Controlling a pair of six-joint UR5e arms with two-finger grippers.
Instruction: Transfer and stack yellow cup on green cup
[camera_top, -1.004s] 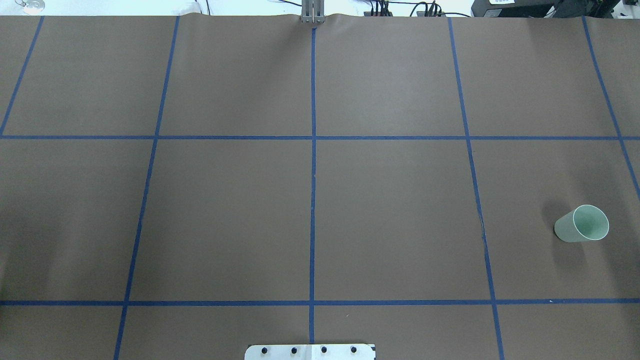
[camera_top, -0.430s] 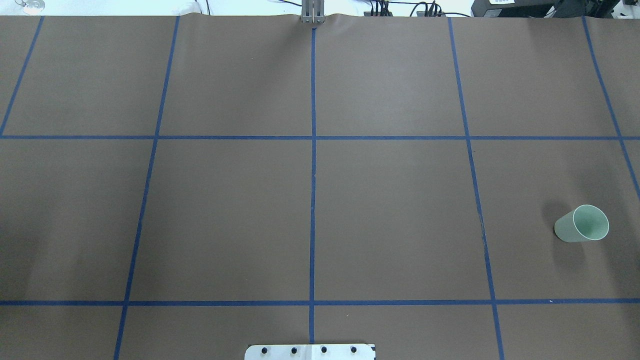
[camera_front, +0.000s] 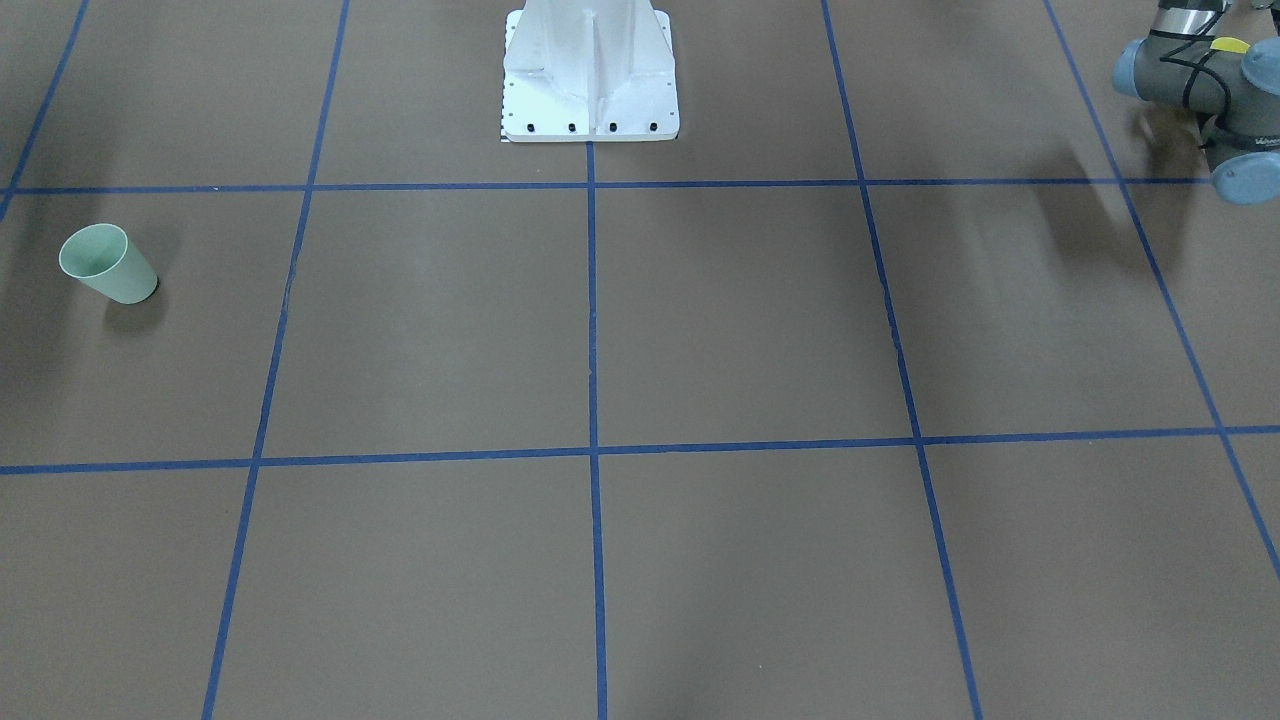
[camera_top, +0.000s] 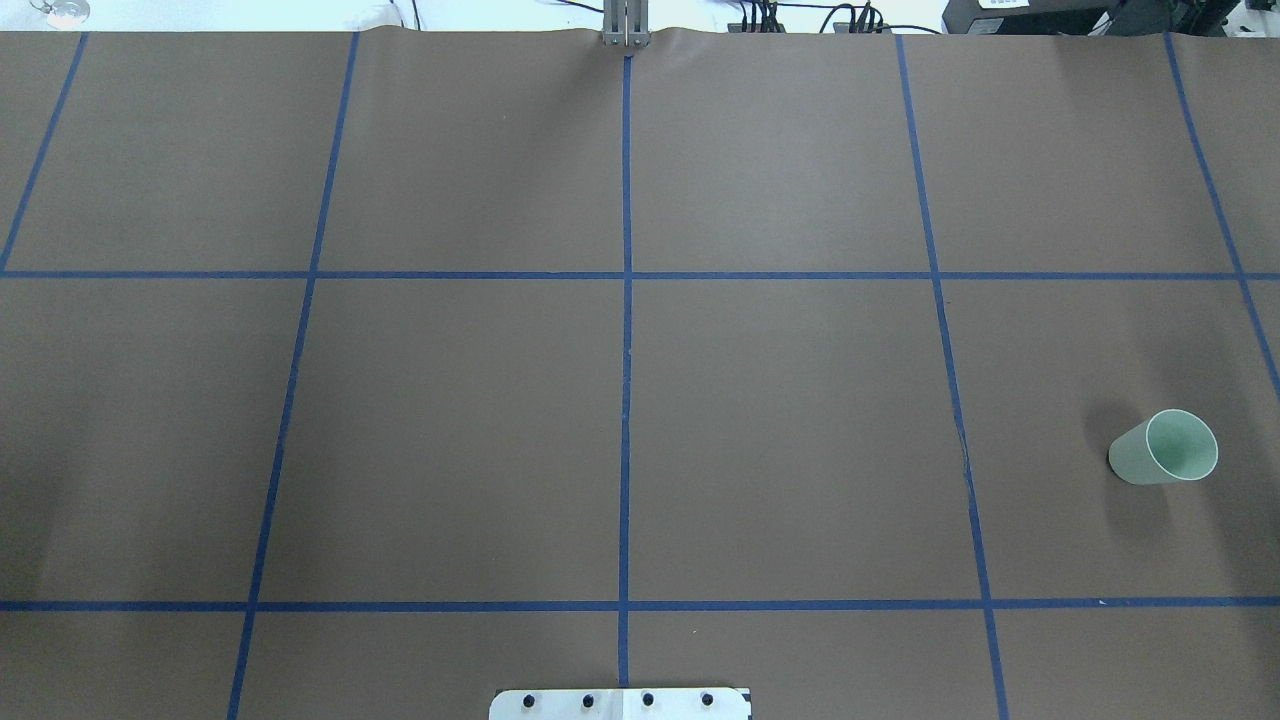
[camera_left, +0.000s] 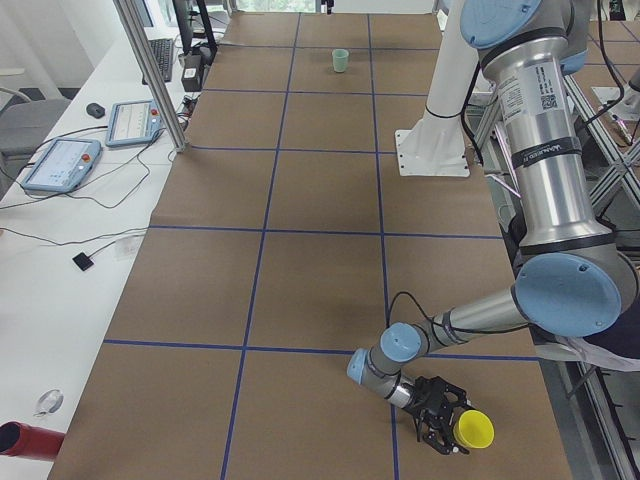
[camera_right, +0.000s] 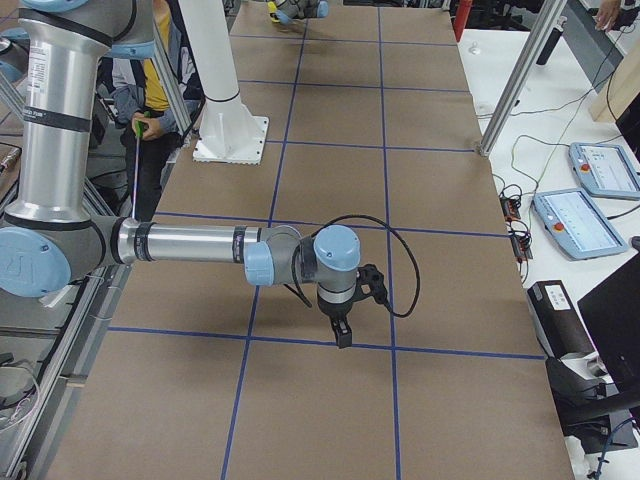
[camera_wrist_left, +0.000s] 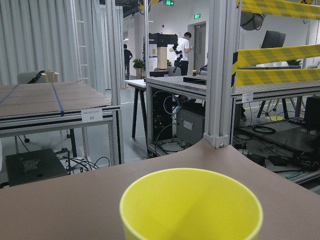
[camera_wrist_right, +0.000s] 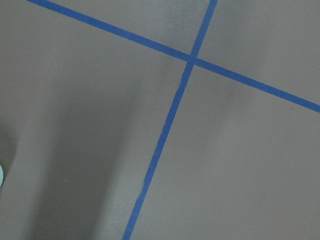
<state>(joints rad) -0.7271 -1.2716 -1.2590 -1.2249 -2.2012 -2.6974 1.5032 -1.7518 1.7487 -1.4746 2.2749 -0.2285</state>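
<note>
Left gripper (camera_left: 448, 425) sits low over the near end of the table (camera_top: 800, 400), right at the yellow cup (camera_left: 472, 430). The fingers are on the cup's side, but this side view alone doesn't show whether they're clamped or loose, so I can't tell. The left wrist view shows only the cup's round rim and its bare yellow inside (camera_wrist_left: 192, 207) (nothing in it, no fingers in shot).

Right gripper (camera_right: 342, 335) points straight down above the table, close to a blue tape line (camera_right: 300, 340). It's only seen from the side, but it's wide open, and nothing visible hangs from it.

Green cup (camera_top: 1160, 450) stands upright and empty on the robot's right side of the table, well apart from the yellow one. It's small at the far end in the left side view (camera_left: 341, 60).

View differences:
- The overhead view has the green cup but neither gripper nor the yellow cup.
- The front view catches the green cup (camera_front: 108, 265), the white robot base (camera_front: 590, 70) and a sliver of yellow (camera_front: 1228, 44) behind the left arm's wrist joints.
- The right wrist view has a tape crossing and a pale green sliver (camera_wrist_right: 1, 175) at its left edge.
</note>
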